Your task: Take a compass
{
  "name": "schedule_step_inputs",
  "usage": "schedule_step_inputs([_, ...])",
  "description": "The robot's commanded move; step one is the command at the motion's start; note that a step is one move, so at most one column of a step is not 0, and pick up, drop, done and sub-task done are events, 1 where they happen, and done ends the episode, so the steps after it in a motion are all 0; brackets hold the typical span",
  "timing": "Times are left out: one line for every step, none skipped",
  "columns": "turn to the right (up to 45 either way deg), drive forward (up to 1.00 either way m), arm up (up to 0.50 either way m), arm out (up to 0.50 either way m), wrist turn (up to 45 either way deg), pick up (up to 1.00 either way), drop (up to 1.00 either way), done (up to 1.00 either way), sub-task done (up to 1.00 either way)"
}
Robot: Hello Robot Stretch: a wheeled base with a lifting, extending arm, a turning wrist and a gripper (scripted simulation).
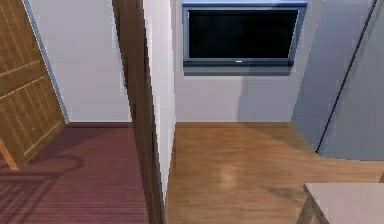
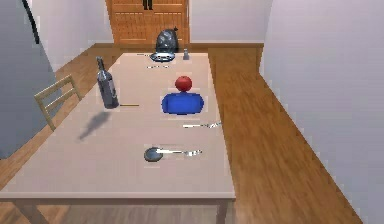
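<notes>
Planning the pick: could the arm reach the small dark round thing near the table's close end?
Probably yes: the dark round thing lies near the table's close edge on the arm's side, bare tabletop before it, only cutlery beside it.

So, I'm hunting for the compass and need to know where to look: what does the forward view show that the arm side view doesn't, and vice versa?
Forward view: a wall-mounted screen, a dark door edge and reddish flooring. Arm side view: a table carrying a dark bottle, a red ball behind a blue object, cutlery and a small dark round thing, plus a chair. Shared: wood floor, a grey panel, and probably that table, its corner at the forward view's bottom right.
</notes>
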Motion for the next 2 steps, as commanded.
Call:
schedule_step_inputs([0.0, 0.0, 0.5, 0.0, 0.0, 0.0, 0.0, 0.0, 0.0])
schedule_step_inputs([0.0, 0.0, 0.34, 0.0, 0.0, 0.0, 0.0, 0.0, 0.0])
